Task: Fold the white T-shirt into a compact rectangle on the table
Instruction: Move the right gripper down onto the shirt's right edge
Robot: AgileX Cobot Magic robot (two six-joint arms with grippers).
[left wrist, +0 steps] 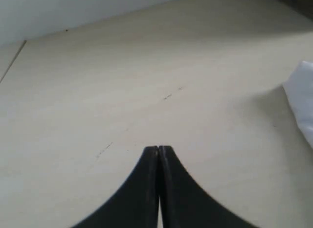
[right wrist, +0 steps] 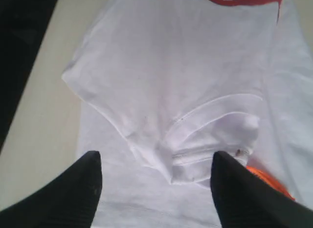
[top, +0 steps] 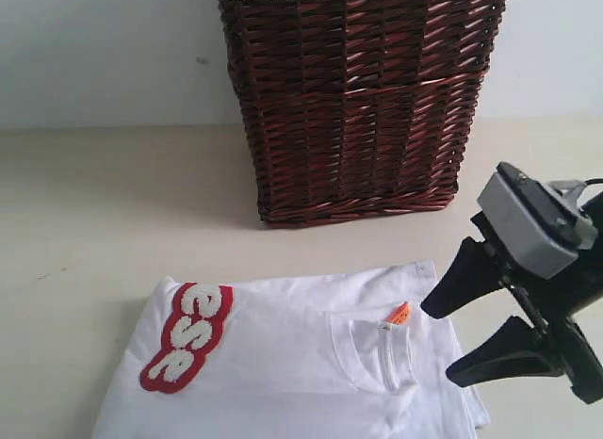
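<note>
White T-shirt (top: 311, 364) lies on beige table (top: 85, 222) near wicker basket (top: 358, 100).

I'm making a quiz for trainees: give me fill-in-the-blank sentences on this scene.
The right gripper, near the white T-shirt collar, has its jaws ____.
The left gripper, over bare table, has its jaws ____.
The shirt's small neck tag is ____.
Behind the shirt stands a dark wicker ____.
Missing words: open; shut; orange; basket.
</note>
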